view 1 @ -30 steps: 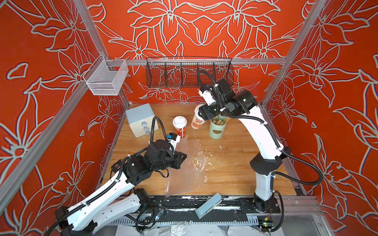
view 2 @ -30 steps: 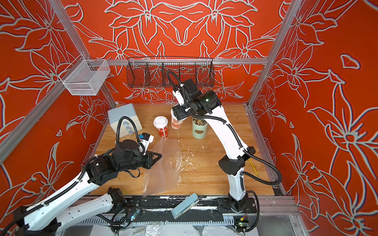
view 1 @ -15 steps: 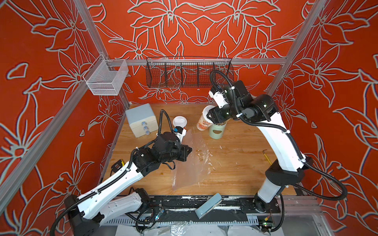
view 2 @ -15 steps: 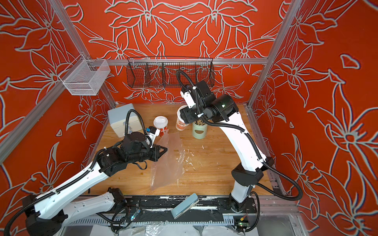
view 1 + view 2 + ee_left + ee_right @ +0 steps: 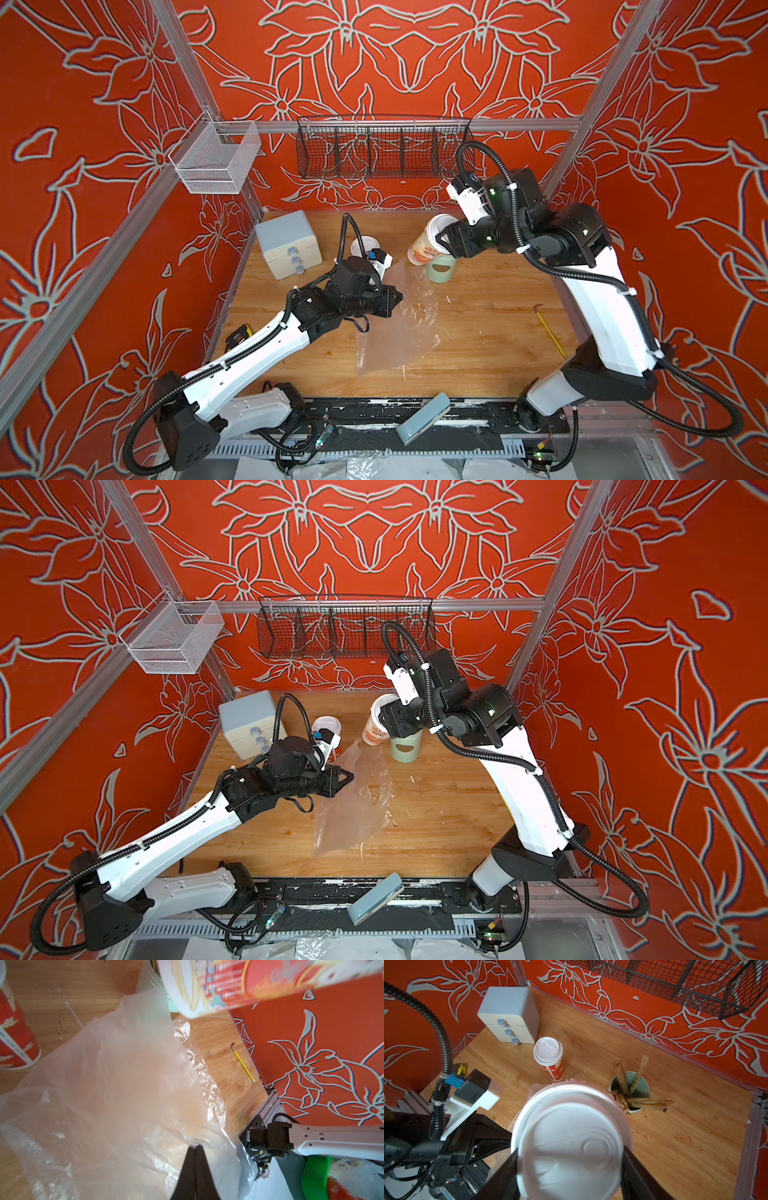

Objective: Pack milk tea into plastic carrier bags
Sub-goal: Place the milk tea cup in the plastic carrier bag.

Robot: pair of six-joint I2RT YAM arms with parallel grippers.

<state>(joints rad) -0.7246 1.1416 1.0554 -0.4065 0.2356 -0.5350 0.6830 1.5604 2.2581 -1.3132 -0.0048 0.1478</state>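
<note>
The cream milk tea cup with orange-red print hangs tilted above the table's back, my right gripper shut on it just under its white lid. In the left wrist view its printed side hangs over the bag. The red milk tea cup stands upright, partly hidden behind my left wrist. The transparent plastic carrier bag lies crinkled mid-table, one edge lifted by my shut left gripper.
A mint-green cylinder of wooden sticks stands right under the held cup. A small drawer box sits back left. A yellow tool lies at the right edge. A wire basket hangs on the back rail.
My right arm has swung its elbow out to the right, carrying the cream cup slightly right and tilting it. My left gripper has pulled the bag's edge up and toward the cups.
</note>
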